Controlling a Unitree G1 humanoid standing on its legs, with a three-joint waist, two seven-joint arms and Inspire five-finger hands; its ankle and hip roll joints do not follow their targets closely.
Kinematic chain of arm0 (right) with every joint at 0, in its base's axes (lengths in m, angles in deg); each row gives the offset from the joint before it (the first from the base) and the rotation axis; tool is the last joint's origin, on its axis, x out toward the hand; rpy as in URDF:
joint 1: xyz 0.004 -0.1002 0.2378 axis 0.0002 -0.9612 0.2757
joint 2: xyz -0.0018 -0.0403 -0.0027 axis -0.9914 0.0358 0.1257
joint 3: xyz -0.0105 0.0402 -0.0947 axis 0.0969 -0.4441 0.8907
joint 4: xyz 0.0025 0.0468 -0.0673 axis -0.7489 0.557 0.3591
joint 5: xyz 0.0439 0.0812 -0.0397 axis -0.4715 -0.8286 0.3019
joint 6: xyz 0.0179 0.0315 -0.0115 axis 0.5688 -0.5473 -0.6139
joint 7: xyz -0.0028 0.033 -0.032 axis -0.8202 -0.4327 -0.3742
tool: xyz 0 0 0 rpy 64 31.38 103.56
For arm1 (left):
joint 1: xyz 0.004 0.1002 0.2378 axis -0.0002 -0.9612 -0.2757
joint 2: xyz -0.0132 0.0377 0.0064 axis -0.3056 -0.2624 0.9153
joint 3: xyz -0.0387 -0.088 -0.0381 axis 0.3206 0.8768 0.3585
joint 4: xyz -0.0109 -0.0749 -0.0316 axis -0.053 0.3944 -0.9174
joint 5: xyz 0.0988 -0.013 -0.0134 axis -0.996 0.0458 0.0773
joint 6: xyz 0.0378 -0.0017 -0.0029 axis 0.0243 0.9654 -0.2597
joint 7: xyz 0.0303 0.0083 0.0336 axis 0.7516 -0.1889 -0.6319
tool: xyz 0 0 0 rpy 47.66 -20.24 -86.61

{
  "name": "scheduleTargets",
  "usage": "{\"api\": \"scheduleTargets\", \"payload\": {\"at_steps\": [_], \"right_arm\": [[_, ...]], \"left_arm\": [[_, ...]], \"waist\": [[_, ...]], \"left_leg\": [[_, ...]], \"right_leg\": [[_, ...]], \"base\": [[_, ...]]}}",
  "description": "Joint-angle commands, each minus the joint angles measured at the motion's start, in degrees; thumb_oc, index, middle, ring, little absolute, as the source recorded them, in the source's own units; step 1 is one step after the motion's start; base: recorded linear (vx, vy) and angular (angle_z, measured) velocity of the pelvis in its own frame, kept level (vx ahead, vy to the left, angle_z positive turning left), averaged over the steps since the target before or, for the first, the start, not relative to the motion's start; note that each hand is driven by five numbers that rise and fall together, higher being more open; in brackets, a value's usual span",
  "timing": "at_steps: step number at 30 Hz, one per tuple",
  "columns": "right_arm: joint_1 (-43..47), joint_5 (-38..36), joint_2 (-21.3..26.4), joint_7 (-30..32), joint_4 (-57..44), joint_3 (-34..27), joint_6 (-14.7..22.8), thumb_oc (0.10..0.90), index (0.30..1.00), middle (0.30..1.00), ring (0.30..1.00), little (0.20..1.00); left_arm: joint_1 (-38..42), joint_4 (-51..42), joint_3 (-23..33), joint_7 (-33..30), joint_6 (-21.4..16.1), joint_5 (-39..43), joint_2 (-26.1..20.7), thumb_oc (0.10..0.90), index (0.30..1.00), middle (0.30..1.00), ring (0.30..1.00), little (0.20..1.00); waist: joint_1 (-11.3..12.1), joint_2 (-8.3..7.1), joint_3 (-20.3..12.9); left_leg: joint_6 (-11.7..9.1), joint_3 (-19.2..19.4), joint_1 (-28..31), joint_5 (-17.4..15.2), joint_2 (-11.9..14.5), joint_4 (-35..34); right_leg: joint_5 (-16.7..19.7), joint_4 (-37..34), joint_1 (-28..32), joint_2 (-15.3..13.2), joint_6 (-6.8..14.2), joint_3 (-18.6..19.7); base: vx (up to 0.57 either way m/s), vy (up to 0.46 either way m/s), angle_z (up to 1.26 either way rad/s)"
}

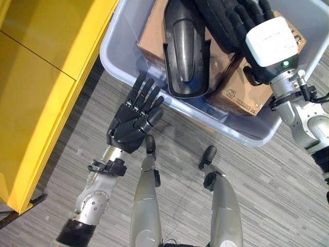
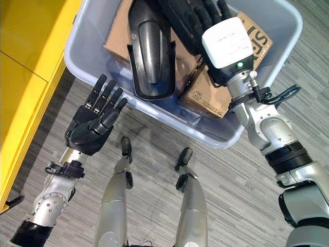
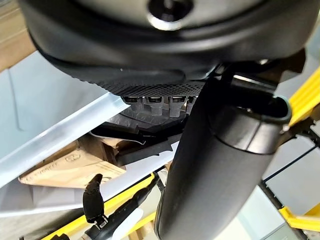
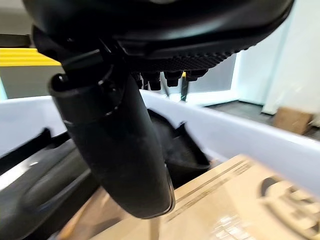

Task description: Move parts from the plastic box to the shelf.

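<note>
Black moulded plastic part (image 1: pixel 184 49) lies inside the translucent grey plastic box (image 1: pixel 121 64) on brown cardboard cartons (image 2: pixel 208 98). Right hand (image 2: pixel 198 20) reaches over it, fingers unreadable. Left hand (image 1: pixel 134 117) outside the box's near rim, fingers straight, empty. Nothing visibly transferred to yellow shelf (image 1: pixel 46 77).

The plastic box (image 1: pixel 121 60) stands on the floor (image 1: pixel 257 195) just right of the shelf (image 1: pixel 41 92), holding cardboard boxes (image 1: pixel 241 92) with a moulded part (image 1: pixel 184 51) lying on them, the left hand (image 1: pixel 134 119) outside its near wall, the right hand (image 2: pixel 205 20) over its contents.
</note>
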Motion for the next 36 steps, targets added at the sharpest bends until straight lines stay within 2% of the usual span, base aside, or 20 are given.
{"api": "scheduleTargets", "payload": {"at_steps": [1, 4, 8, 9, 13, 15, 21, 27, 33, 36], "right_arm": [[10.29, -2.58, 4.01, 4.63, -1.43, 0.94, -3.93, 0.9, 1.0, 1.0, 1.0, 1.0], [11.36, -5.62, 4.34, 6.46, 1.08, 1.32, -6.22, 0.9, 1.0, 1.0, 1.0, 1.0], [11.92, -10.2, 3.63, 6.58, 4.08, 0.81, -5.98, 0.9, 1.0, 1.0, 1.0, 1.0], [11.78, -13.43, 3.0, 5.68, 4.91, 0.15, -5.48, 0.9, 1.0, 1.0, 1.0, 1.0], [12.08, -17.49, 1.84, 2.6, 6.09, -0.5, -4.29, 0.9, 1.0, 1.0, 1.0, 1.0], [12.64, -15.92, 1.53, 1.4, 6.59, -0.21, -4.16, 0.9, 1.0, 1.0, 1.0, 1.0], [15.35, -12.65, 1.58, -7.48, 7.89, 4.48, -3.58, 0.9, 1.0, 1.0, 1.0, 1.0], [16.99, -15.16, 1.15, -8.48, 8.92, 7.7, -4.43, 0.9, 1.0, 1.0, 1.0, 1.0], [17.7, -16.78, -0.89, -9.62, 11.53, 9.06, -5.05, 0.9, 1.0, 1.0, 1.0, 1.0], [17.27, -20.68, -2.02, -7.91, 13.04, 9.23, -6.28, 0.9, 1.0, 1.0, 1.0, 1.0]], "left_arm": [[0.03, -6.64, 0.9, 5.28, -1.28, 2.14, -1.78, 0.9, 1.0, 1.0, 1.0, 1.0], [0.14, -6.29, 1.38, 5.77, -0.79, 2.77, -2.4, 0.9, 1.0, 1.0, 1.0, 1.0], [0.48, -5.96, 1.5, 6.24, -0.18, 3.14, -2.6, 0.9, 1.0, 1.0, 1.0, 1.0], [0.64, -5.88, 1.76, 6.32, 0.14, 3.43, -2.74, 0.9, 1.0, 1.0, 1.0, 1.0], [1.2, -5.88, 2.34, 5.77, 1.09, 3.87, -2.99, 0.9, 1.0, 1.0, 1.0, 1.0], [1.38, -5.81, 2.58, 5.8, 1.51, 4.15, -3.19, 0.9, 1.0, 1.0, 1.0, 1.0], [1.88, -5.46, 3.24, 5.7, 3.27, 4.01, -3.39, 0.9, 1.0, 1.0, 1.0, 1.0], [1.75, -5.19, 3.59, 5.32, 3.01, 3.55, -4.21, 0.9, 1.0, 1.0, 1.0, 1.0], [1.42, -4.45, 3.21, 4.86, 2.31, 2.18, -3.41, 0.9, 1.0, 1.0, 1.0, 1.0], [1.41, -3.74, 3.06, 4.7, 1.85, 1.59, -3.2, 0.9, 1.0, 1.0, 1.0, 1.0]], "waist": [[1.4, -0.81, -0.93], [1.59, -0.85, -0.93], [1.85, -0.56, -0.93], [1.94, -0.47, -0.93], [2.19, -0.3, -0.93], [2.36, -0.24, -0.93], [3.05, -0.67, -0.93], [3.7, -1.16, -0.93], [4.58, -1.4, -0.93], [4.86, -1.55, -0.93]], "left_leg": [[-1.78, -1.38, -0.14, -4.52, 3.95, 1.69], [-1.91, -1.51, -0.27, -4.32, 4.26, 1.6], [-1.99, -1.65, -0.09, -4.15, 4.35, 1.29], [-2.0, -1.68, 0.01, -4.11, 4.38, 1.18], [-2.05, -1.79, 0.11, -4.14, 4.38, 1.27], [-2.03, -1.95, 0.04, -4.19, 4.33, 1.43], [-1.97, -2.48, -0.62, -4.09, 4.28, 1.98], [-1.86, -2.99, -2.66, -3.93, 4.69, 3.09], [-1.61, -4.85, -5.87, -3.49, 5.0, 4.6], [-1.61, -5.88, -7.52, -2.83, 5.19, 4.6]], "right_leg": [[-2.16, -1.84, 2.76, -2.15, 5.48, -2.28], [-2.22, -1.5, 2.63, -2.22, 5.43, -2.61], [-2.36, -1.25, 2.64, -2.27, 5.31, -2.84], [-2.44, -1.1, 2.64, -2.36, 5.29, -2.94], [-2.88, -0.52, 2.71, -2.46, 5.09, -3.11], [-3.07, 0.02, 2.57, -2.46, 4.99, -3.22], [-3.34, 1.08, 2.18, -2.55, 4.87, -3.74], [-3.73, 3.12, 0.67, -2.59, 4.57, -4.91], [-5.78, 8.23, -2.45, -1.67, 3.34, -5.94], [-6.31, 9.95, -3.93, -1.24, 2.97, -6.37]], "base": [[0.01, -0.037, -0.02], [0.0, -0.023, -0.01], [0.0, 0.0, 0.0], [0.0, 0.0, 0.0], [0.0, 0.0, 0.0], [0.0, 0.0, 0.0], [0.01, -0.016, 0.02], [0.04, -0.051, 0.07], [0.06, -0.077, 0.07], [0.07, -0.098, 0.13]]}}
